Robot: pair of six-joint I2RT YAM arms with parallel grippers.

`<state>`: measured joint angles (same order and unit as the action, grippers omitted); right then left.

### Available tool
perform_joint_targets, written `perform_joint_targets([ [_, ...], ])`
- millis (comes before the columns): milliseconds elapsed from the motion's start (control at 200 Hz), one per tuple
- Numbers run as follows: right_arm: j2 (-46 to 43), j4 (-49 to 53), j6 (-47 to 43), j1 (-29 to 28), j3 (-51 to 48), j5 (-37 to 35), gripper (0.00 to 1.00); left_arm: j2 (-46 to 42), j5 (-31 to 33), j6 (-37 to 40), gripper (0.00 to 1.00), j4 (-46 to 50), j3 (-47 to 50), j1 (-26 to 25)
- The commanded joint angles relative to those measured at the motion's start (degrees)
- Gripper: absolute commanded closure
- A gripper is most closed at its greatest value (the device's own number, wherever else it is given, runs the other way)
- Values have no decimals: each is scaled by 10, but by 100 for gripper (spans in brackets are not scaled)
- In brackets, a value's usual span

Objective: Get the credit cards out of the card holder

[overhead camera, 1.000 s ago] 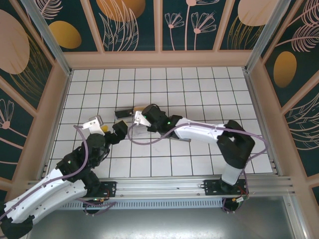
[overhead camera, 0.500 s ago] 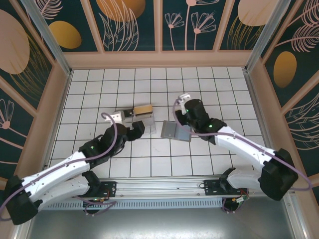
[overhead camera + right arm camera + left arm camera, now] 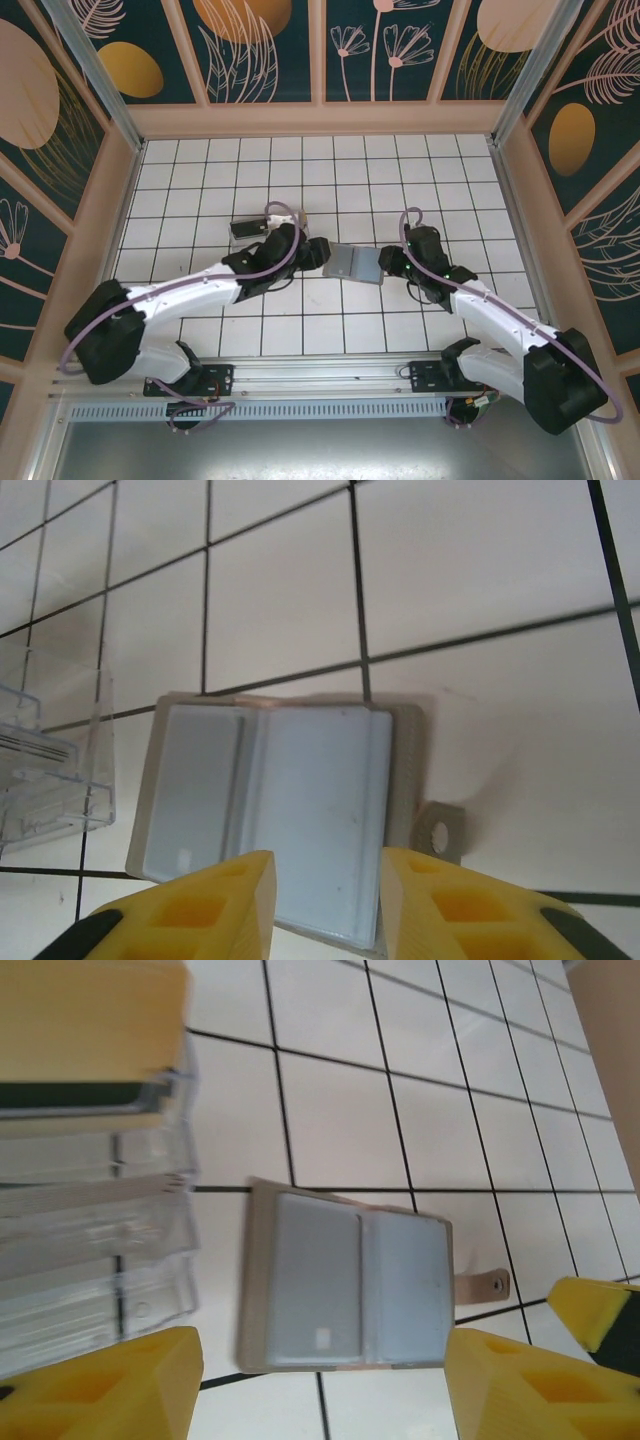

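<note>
Left gripper (image 3: 320,1360): yellow fingers spread wide, nothing held, poised above the open wallet (image 3: 345,1290). Right gripper (image 3: 328,865): fingers narrowly parted, nothing gripped, at the wallet's right edge. Open wallet: beige, with two grey panels side by side, lying flat on the white tiled floor (image 3: 300,170) mid-scene, between both grippers. Card holder (image 3: 100,1250): clear plastic, just left of the wallet, not touching it; tan block (image 3: 90,1010) at its far end.

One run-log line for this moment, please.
open wallet: flat on tiles beside card holder | left gripper: jaws open, by wallet | right gripper: jaws slightly open at wallet's edge
</note>
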<state>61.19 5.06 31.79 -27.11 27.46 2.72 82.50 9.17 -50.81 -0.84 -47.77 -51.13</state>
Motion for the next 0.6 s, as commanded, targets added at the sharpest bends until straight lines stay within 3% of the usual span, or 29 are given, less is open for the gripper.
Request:
perform_joint_targets([
  [0, 25, -24, 40, 18, -13, 25, 62, 50, -27, 1, 38, -17, -39, -10],
  [330, 103, -68, 40, 36, -16, 81, 61, 162, -51, 11, 44, -7, -103, -17],
  [595, 172, -46, 29, 31, 13, 62, 62, 216, -45, 17, 45, 19, -134, -17],
])
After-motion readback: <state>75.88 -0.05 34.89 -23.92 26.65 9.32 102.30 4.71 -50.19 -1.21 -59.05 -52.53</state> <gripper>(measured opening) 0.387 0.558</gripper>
